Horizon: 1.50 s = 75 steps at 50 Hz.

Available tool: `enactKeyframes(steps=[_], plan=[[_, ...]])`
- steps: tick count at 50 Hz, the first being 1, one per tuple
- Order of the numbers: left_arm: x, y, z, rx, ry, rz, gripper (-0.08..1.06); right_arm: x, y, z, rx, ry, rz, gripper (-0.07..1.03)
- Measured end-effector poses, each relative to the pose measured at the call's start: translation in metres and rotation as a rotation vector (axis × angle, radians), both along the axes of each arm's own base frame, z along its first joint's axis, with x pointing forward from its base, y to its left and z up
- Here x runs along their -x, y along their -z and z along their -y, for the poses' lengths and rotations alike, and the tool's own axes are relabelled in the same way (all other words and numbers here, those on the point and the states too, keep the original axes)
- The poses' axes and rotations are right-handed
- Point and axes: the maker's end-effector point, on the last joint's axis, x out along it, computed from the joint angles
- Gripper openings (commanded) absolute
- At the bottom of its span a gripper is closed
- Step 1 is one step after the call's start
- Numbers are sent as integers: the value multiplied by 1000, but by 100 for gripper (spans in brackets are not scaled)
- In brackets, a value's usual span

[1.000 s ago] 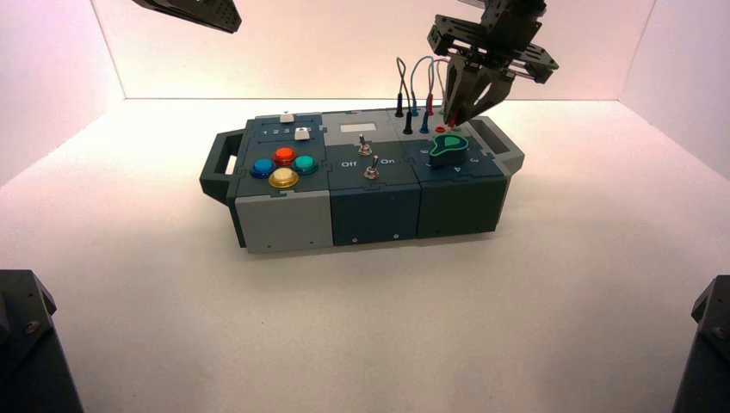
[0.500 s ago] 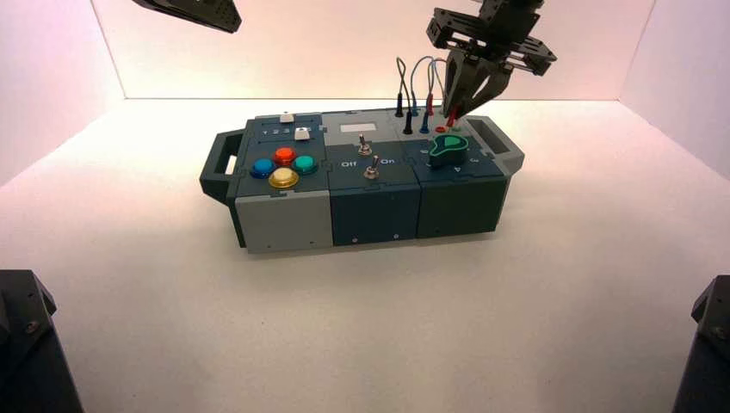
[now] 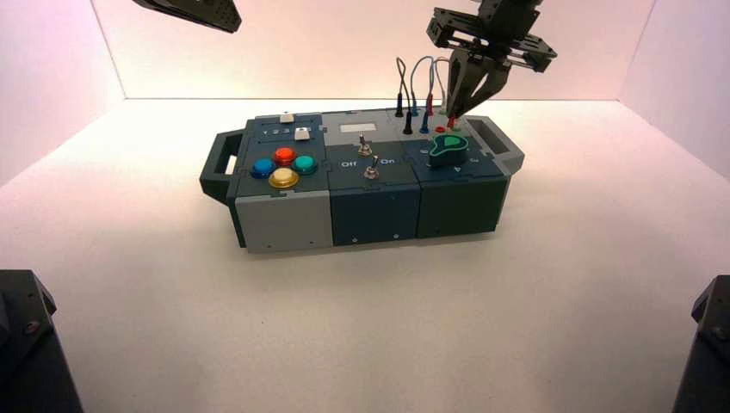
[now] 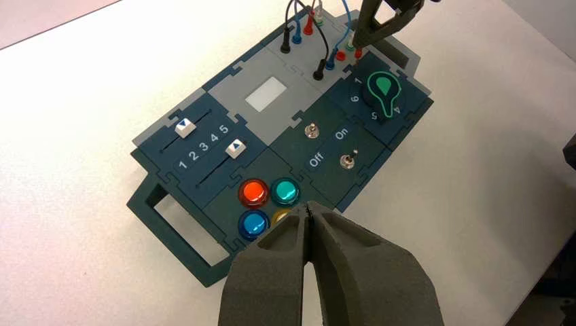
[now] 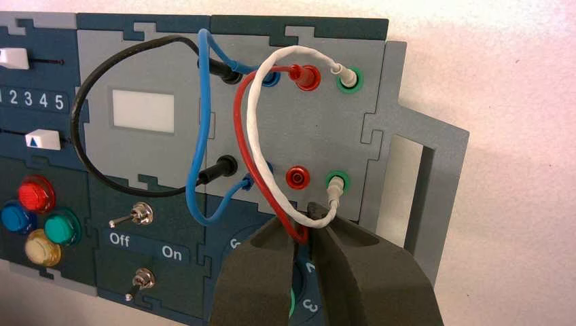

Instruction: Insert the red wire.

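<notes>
The red wire (image 5: 239,122) arches from a red plug (image 5: 303,76) seated in the far red socket. Its other end runs down between the fingers of my right gripper (image 5: 303,227), which is shut on it. That gripper (image 3: 454,116) hangs over the right rear of the box (image 3: 370,185), and the free red plug tip (image 3: 451,123) pokes out below its fingers. The near red socket (image 5: 297,177) stands empty just beside the tip. My left gripper (image 4: 309,207) is shut on nothing, parked high at the upper left (image 3: 194,13).
A white wire (image 5: 272,176) joins the two green sockets and crosses over the red wire at my fingertips. Blue (image 5: 197,129) and black (image 5: 85,115) wires arch beside it. The green knob (image 3: 448,148) sits just in front of the sockets, with toggle switches (image 3: 370,163) at mid-box.
My right gripper's fingers have closed from open onto the red wire's free end and risen slightly above the socket. The left arm has not moved.
</notes>
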Motion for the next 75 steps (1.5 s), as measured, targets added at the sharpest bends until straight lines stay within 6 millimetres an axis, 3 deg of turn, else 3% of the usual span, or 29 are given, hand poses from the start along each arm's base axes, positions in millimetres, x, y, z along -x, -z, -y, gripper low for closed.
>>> enactKeyframes(steps=[34, 49, 75], plan=[[0, 2, 0, -4, 0, -7, -3, -4, -16, 5, 27, -32, 148, -3], [-1, 3, 0, -6, 0, -11, -3, -1, -26, -9, 39, -102, 247, -3], [-1, 4, 0, -8, -1, -13, -3, 3, -21, -14, 88, -187, 295, -3]])
